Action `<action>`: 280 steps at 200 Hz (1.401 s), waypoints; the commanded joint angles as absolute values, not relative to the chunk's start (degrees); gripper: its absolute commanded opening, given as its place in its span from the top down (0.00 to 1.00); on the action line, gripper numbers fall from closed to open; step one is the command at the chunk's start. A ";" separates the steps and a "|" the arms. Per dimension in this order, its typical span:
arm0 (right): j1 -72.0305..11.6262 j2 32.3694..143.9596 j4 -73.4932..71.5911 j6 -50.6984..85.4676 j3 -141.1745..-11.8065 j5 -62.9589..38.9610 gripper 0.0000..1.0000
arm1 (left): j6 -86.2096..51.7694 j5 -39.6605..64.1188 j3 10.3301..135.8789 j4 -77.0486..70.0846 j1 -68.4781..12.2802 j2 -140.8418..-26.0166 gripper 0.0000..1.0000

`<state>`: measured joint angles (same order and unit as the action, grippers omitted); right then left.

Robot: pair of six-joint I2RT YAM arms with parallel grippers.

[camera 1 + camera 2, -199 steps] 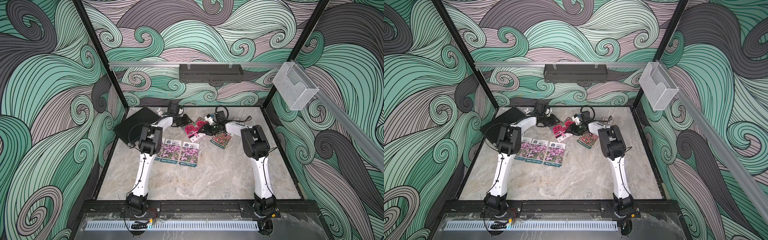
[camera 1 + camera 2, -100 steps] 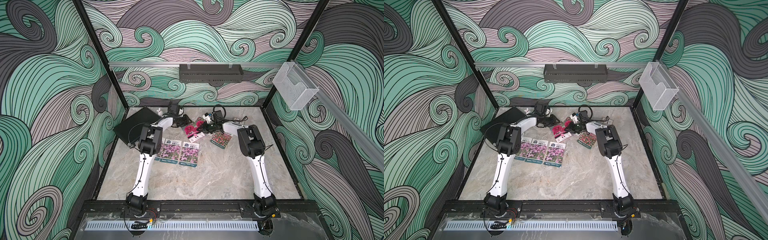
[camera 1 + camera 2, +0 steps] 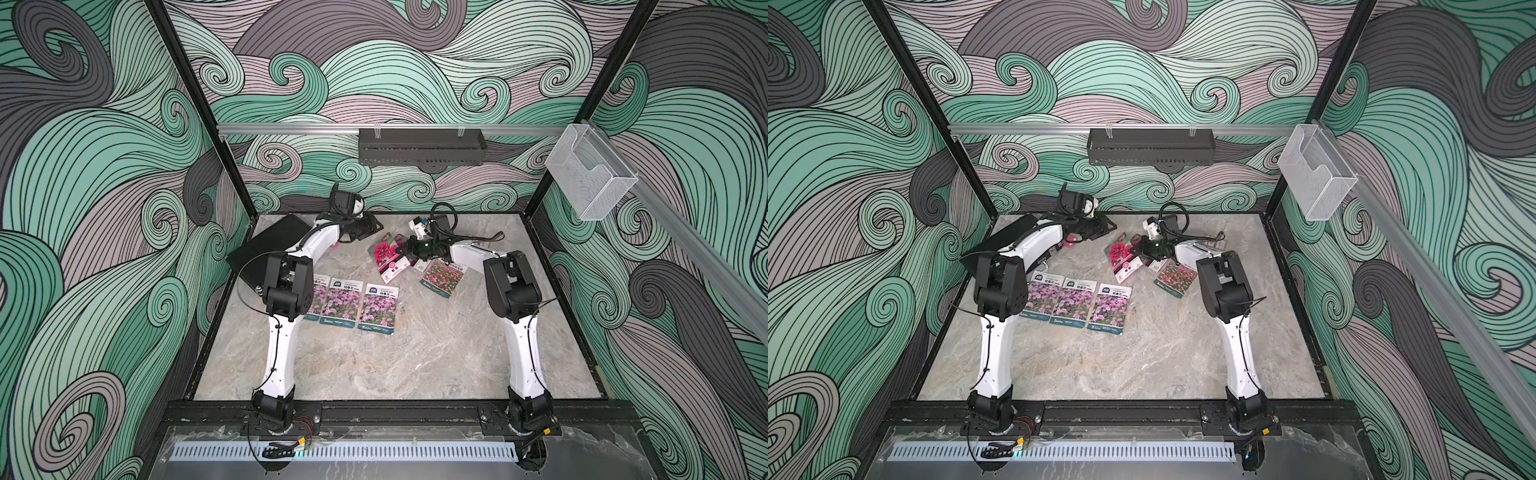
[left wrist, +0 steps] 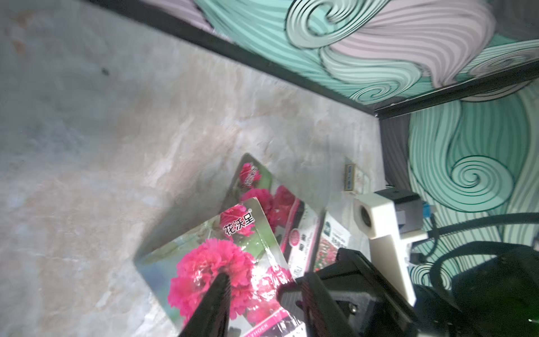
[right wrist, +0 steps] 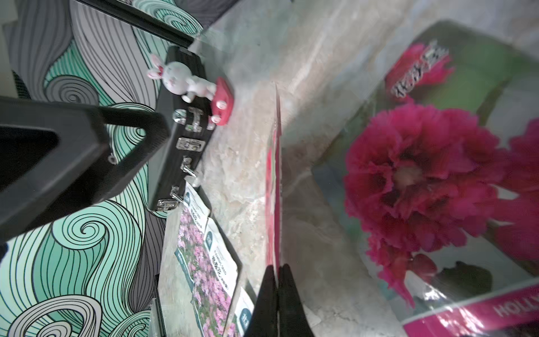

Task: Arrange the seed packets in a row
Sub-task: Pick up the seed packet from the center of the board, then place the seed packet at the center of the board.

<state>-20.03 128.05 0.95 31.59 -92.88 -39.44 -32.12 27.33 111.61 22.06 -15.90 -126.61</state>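
Work is centring on a glossy flat seed packet with a big magenta bloom (image 5: 273,204), which the right pincer (image 5: 276,270) is clamping by one edge, tips pressed together, so the right wrist view is showing it edge-on and tilted up off the marbled grey counter (image 3: 415,365). A second magenta-bloom packet (image 5: 423,175) is lying flat just beside it, and a red-pink flower-field packet (image 3: 442,277) is resting near the right arm. Three purple-pink flower-field packets (image 3: 341,300) are sitting side by side nearer the front, forming the start of the row. The left pincer (image 4: 256,284) is hovering at the back with its jaws apart, gripping nothing. Doing this step well is, I judge, a matter of lifting the thin sheet fully clear before carrying it, since a dragging corner is likely to nudge its twin. Then it is calling for lowering the sheet flat just beside the row's open end on the right arm's side, edges parallel and not overlapping, and letting go only once it is lying down.
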 commanded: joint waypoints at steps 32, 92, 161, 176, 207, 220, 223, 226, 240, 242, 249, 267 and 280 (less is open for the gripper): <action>-20.08 108.31 1.05 32.42 -81.39 -32.32 1.00 | -34.47 21.26 107.01 26.20 -16.15 -112.29 0.57; -21.71 81.87 5.85 34.50 -55.72 -20.10 1.00 | -38.76 19.69 87.82 21.64 -16.35 -99.64 0.57; -28.37 59.76 10.19 42.14 -32.30 -6.19 1.00 | -39.99 18.19 77.37 19.70 -19.22 -91.90 0.57; -28.43 59.47 8.90 43.34 -29.71 -6.37 1.00 | -40.01 18.02 76.47 19.38 -19.60 -91.07 0.57; -28.73 65.13 6.24 44.02 -28.91 -7.28 1.00 | -39.82 17.52 75.72 19.58 -20.60 -90.86 0.57; -29.15 67.61 5.23 44.66 -29.10 -7.08 1.00 | -39.59 17.45 75.27 19.60 -20.92 -90.92 0.57; -29.25 67.99 5.15 44.83 -29.22 -6.93 1.00 | -39.59 17.41 75.17 19.60 -21.02 -90.96 0.57; -29.30 68.49 4.96 44.96 -29.25 -6.79 1.00 | -39.58 17.40 75.06 19.60 -21.05 -90.99 0.57; -29.92 70.08 4.06 45.64 -29.23 -6.04 1.00 | -39.63 17.23 74.71 19.46 -21.24 -91.13 0.57; -30.00 70.28 4.05 45.73 -29.21 -5.86 1.00 | -39.57 17.23 74.71 19.48 -21.26 -91.14 0.57; -30.26 70.92 3.67 46.07 -29.24 -5.56 1.00 | -39.64 17.14 74.58 19.40 -21.37 -91.16 0.57; -30.80 72.77 2.43 46.90 -29.33 -4.53 1.00 | -39.73 17.01 74.49 19.07 -21.62 -91.44 0.57; -31.01 74.19 1.76 47.17 -29.86 -3.69 1.00 | -39.73 16.92 74.48 18.88 -21.83 -91.73 0.57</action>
